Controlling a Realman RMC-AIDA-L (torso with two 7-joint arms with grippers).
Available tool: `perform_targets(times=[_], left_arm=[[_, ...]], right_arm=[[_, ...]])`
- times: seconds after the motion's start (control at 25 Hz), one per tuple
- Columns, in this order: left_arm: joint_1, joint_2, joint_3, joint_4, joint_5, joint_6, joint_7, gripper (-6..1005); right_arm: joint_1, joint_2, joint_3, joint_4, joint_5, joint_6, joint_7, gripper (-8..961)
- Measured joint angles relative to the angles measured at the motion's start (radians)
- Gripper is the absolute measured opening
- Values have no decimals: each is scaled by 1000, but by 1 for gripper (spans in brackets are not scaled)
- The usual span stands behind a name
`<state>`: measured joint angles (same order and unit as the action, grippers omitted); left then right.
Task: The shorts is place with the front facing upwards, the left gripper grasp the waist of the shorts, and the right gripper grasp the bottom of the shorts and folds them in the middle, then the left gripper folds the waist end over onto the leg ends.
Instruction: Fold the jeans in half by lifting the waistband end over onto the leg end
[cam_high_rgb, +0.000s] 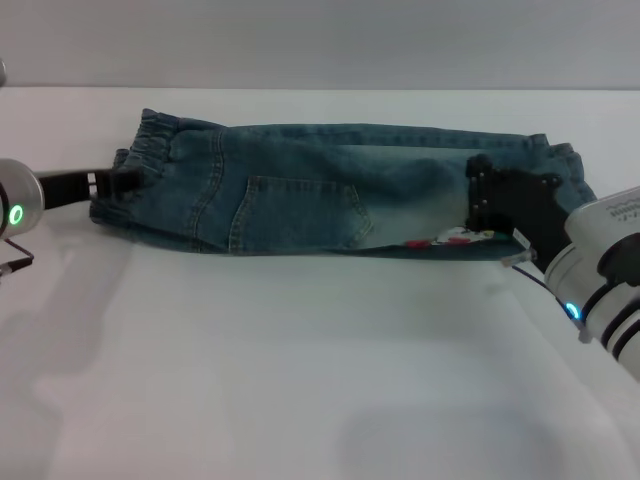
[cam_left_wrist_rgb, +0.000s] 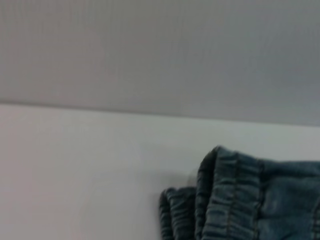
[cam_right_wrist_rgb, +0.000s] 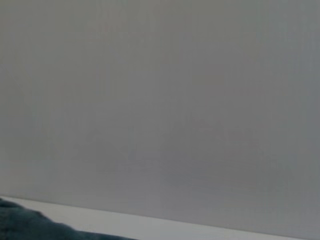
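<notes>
The blue-green denim shorts (cam_high_rgb: 330, 190), already doubled lengthwise, lie stretched across the white table (cam_high_rgb: 300, 380) between the black two-fingered left gripper (cam_high_rgb: 118, 186), at the puckered elastic waist (cam_high_rgb: 150, 150), and the blocky black right gripper (cam_high_rgb: 495, 205), over the flat stitched leg ends (cam_high_rgb: 555, 160). If the left claw's grip slips as it carries the waist across, the layers could slide apart and skew the fold.

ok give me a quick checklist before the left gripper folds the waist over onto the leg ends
1. Shorts already folded lengthwise into a narrow band on the table: ok.
2. Left gripper at the waist: ok.
3. Left jaws actually shut on the waist: cannot tell.
4. Right gripper over the leg ends, in the fold's landing spot: not ok.
5. Right jaws released: cannot tell.
6. Band lying flat, no big bunching: ok.
</notes>
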<state>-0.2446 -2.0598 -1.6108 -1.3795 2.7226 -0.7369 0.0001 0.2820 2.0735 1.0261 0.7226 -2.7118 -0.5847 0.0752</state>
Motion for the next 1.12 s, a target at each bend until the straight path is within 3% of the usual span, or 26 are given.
perform_targets(times=[0.36, 1.12], left_arm=[[-39, 2, -5, 64, -1, -8, 0, 848], [-48, 2, -14, 92, -7, -54, 12, 839]], right_arm=[[-8, -4, -14, 21, -2, -3, 0, -1], [-15, -4, -37, 35, -2, -5, -8, -1]])
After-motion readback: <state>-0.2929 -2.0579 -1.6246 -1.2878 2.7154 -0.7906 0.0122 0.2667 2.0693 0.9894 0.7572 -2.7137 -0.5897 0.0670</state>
